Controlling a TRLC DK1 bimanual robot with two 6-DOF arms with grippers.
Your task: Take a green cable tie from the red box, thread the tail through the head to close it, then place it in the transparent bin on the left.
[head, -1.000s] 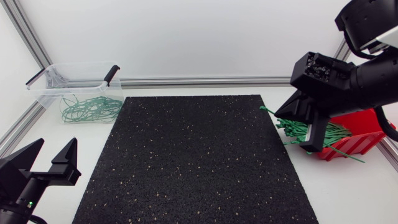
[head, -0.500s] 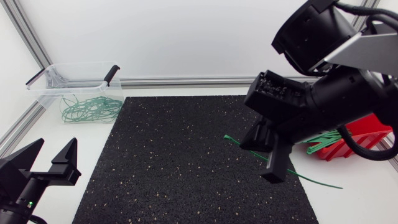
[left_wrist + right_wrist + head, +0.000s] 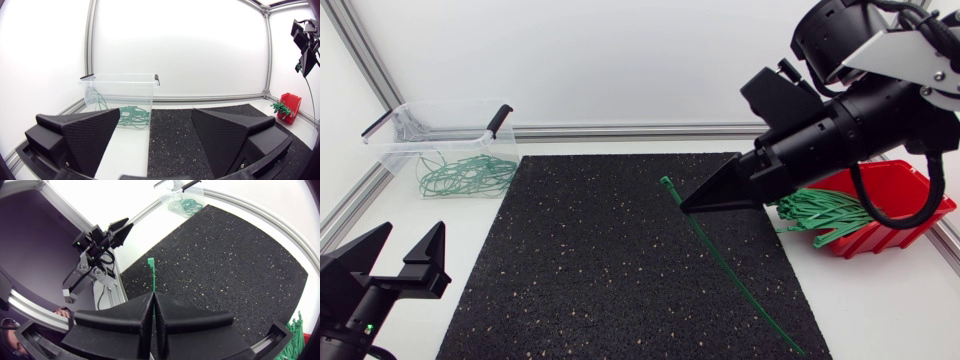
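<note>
My right gripper (image 3: 688,205) hangs over the black mat (image 3: 590,260), pointing left, shut on a green cable tie (image 3: 667,183) just below its head. The tie's long tail slants down toward the mat's front right corner. In the right wrist view the tie (image 3: 151,267) sticks out ahead of the closed fingertips of the right gripper (image 3: 153,296). The red box (image 3: 900,218) at the right holds several more green ties (image 3: 820,212). At the back left stands the transparent bin (image 3: 400,128) with looped ties (image 3: 468,174) inside. My left gripper (image 3: 398,255) rests open at the front left, nothing between its fingers.
The mat covers the table's middle. An aluminium frame rail (image 3: 620,130) runs along the back edge and down the left side. From the left wrist view, the bin (image 3: 120,85) lies ahead of the left gripper (image 3: 155,142), and the red box (image 3: 290,104) far off to the side.
My right arm has lifted one tie out of the red box, carried it left over the mat and turned its gripper to point left. The left arm has not moved.
</note>
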